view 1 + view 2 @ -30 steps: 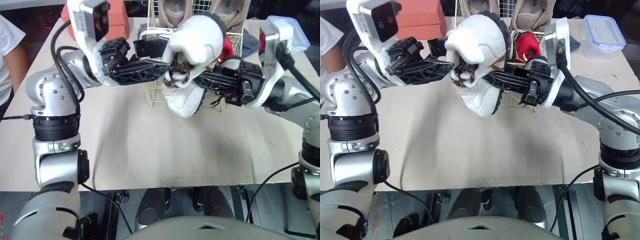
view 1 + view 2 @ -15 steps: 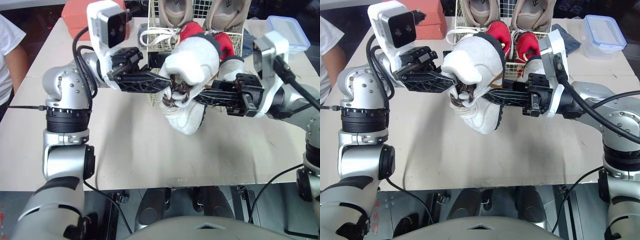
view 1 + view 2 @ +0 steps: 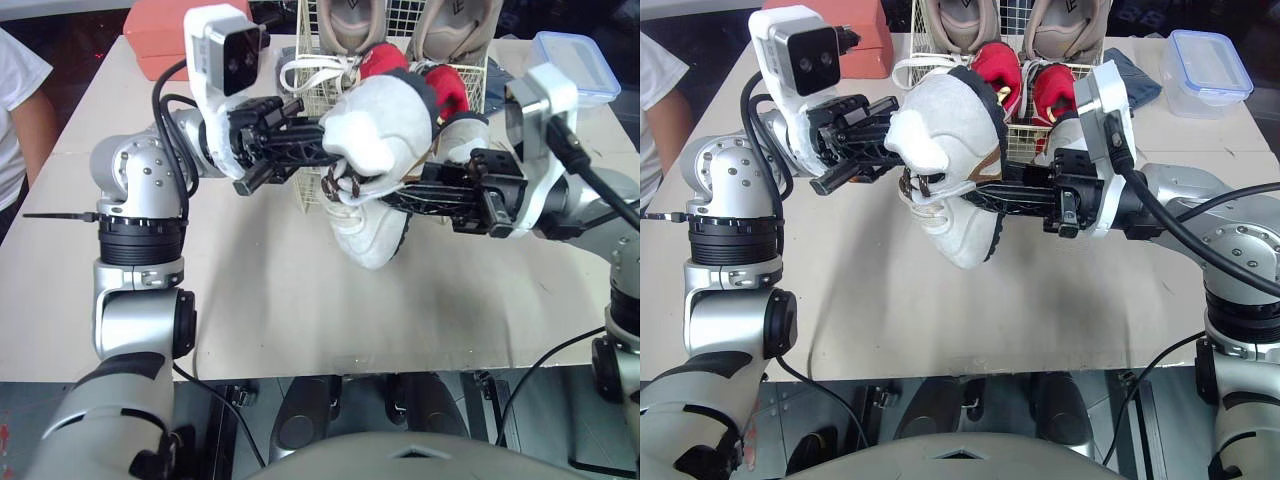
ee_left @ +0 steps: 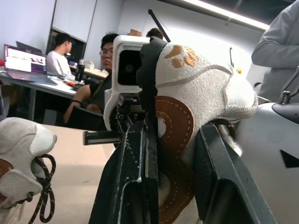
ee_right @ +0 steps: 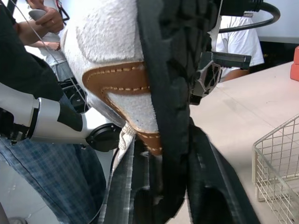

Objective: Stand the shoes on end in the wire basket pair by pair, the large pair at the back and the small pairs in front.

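Note:
One white shoe hangs in the air just in front of the wire basket (image 3: 400,15). My left gripper (image 3: 325,145) is shut on the heel of the white shoe (image 3: 380,120); the left wrist view shows its brown heel patch (image 4: 175,140) between the fingers. My right gripper (image 3: 385,195) comes in from the other side, with that shoe's black sole (image 5: 173,116) between its fingers. The shoe's toe dangles under them with dark laces (image 3: 335,185) at the shoe's opening. In the basket stand two large beige shoes (image 3: 350,20) at the back and two red shoes (image 3: 447,85) and the other white shoe in front.
A salmon box (image 3: 165,35) lies at the table's far left, a clear lidded container (image 3: 575,60) at the far right beside a blue-grey cloth (image 3: 1135,75). A person's arm (image 3: 25,120) shows at the left edge. Bare tabletop (image 3: 300,300) lies in front.
My left gripper, open beside the shoe before, has closed on the white shoe's heel. The shoe has sunk slightly from a second ago. The right arm has barely moved.

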### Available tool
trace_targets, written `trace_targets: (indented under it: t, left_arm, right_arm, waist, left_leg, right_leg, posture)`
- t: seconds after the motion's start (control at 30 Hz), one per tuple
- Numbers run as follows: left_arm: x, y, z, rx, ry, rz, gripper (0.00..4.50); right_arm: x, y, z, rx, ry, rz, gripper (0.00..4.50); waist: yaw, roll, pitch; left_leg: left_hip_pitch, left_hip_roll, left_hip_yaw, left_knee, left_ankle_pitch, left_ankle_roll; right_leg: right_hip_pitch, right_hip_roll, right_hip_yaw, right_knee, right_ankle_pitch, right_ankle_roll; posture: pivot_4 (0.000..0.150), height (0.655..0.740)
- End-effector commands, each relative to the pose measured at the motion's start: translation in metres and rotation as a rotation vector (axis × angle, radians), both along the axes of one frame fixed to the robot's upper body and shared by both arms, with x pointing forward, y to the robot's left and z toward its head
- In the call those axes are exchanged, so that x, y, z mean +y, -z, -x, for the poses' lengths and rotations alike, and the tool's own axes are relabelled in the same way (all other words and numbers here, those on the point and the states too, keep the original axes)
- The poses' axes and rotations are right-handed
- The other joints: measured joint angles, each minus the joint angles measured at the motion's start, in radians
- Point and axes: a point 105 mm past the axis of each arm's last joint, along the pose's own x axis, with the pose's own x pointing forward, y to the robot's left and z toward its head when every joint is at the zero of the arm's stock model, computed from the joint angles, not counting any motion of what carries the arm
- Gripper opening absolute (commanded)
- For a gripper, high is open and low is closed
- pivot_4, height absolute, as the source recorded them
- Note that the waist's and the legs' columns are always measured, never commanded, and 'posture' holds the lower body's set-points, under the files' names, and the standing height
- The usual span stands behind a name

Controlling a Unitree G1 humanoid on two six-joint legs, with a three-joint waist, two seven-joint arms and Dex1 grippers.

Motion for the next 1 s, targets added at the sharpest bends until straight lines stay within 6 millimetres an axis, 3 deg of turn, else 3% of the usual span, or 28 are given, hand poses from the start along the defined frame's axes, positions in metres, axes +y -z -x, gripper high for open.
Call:
trace_targets:
  t: [0.03, 0.07, 0.1, 0.13, 0.2, 0.4, 0.57, 0.7, 1.0]
  left_arm:
    - [0.009, -0.017, -0.001, -0.057, -0.076, 0.070, 0.58]
    - [0.011, -0.017, -0.003, -0.061, -0.106, 0.074, 0.56]
    - [0.014, -0.018, -0.006, -0.065, -0.141, 0.084, 0.56]
    - [0.016, -0.019, -0.007, -0.068, -0.163, 0.091, 0.56]
    - [0.020, -0.024, -0.015, -0.092, -0.263, 0.118, 0.56]
    - [0.029, -0.042, -0.035, -0.242, -0.573, 0.198, 0.54]
    - [0.019, -0.014, -0.039, -0.373, -0.688, 0.085, 0.54]
    - [0.014, 0.001, -0.051, -0.443, -0.773, 0.047, 0.54]
    - [0.016, -0.017, -0.060, -0.502, -0.834, 0.179, 0.54]
  right_arm:
    - [-0.007, 0.003, 0.014, -0.010, -0.017, 0.030, 2.62]
    - [-0.011, 0.004, 0.015, -0.008, -0.008, 0.037, 3.23]
    - [-0.014, 0.005, 0.016, -0.010, 0.007, 0.046, 3.37]
    - [-0.016, 0.006, 0.016, -0.012, 0.016, 0.053, 3.99]
    - [-0.022, 0.004, 0.014, -0.033, 0.070, 0.055, 4.50]
    - [-0.049, -0.008, 0.001, -0.125, 0.283, 0.034, 4.50]
    - [-0.091, -0.011, -0.007, -0.255, 0.516, 0.088, 4.50]
    - [-0.112, -0.009, -0.004, -0.304, 0.587, 0.172, 4.50]
    - [-0.120, -0.010, 0.002, -0.318, 0.599, 0.191, 4.50]
  waist:
    - [0.002, 0.000, 0.000]
    - [0.001, 0.000, 0.000]
    - [0.001, 0.000, 0.000]
    - [0.001, 0.000, 0.000]
    - [0.001, 0.000, 0.000]
    - [0.005, 0.000, 0.000]
    - [0.017, 0.000, 0.000]
    - [0.027, 0.000, 0.000]
    - [0.025, 0.000, 0.000]
  left_leg:
    - [0.000, 0.000, 0.000, 0.000, 0.000, 0.000]
    - [0.000, 0.000, 0.000, 0.000, 0.000, 0.000]
    - [0.000, 0.000, 0.000, 0.000, 0.000, 0.000]
    - [0.000, 0.000, 0.000, 0.000, 0.000, 0.000]
    - [0.000, 0.000, 0.000, 0.000, 0.000, 0.000]
    - [0.000, 0.000, 0.000, 0.000, 0.000, 0.000]
    - [0.000, -0.001, 0.000, 0.000, 0.000, 0.000]
    - [-0.001, -0.001, 0.000, 0.000, 0.000, 0.000]
    - [0.000, -0.001, 0.000, 0.000, 0.000, 0.000]
  right_leg:
    - [0.000, 0.000, 0.000, 0.000, 0.000, 0.000]
    - [0.000, 0.000, 0.000, 0.000, 0.000, 0.000]
    - [0.000, -0.001, 0.000, 0.000, 0.000, 0.000]
    - [0.000, -0.001, 0.000, 0.000, 0.000, 0.000]
    - [0.000, -0.001, 0.000, 0.000, 0.000, 0.000]
    - [0.000, -0.002, 0.000, -0.001, 0.000, 0.000]
    - [0.000, -0.003, 0.000, -0.001, 0.000, 0.000]
    - [0.001, -0.003, 0.000, -0.001, 0.000, 0.000]
    - [0.002, -0.003, 0.000, -0.002, 0.000, 0.000]
  posture:
    - [0.150, 0.7400]
    - [0.150, 0.7400]
    - [0.150, 0.7400]
    - [0.150, 0.7400]
    - [0.150, 0.7400]
    - [0.150, 0.7400]
    - [0.150, 0.7400]
    - [0.150, 0.7400]
    - [0.150, 0.7400]
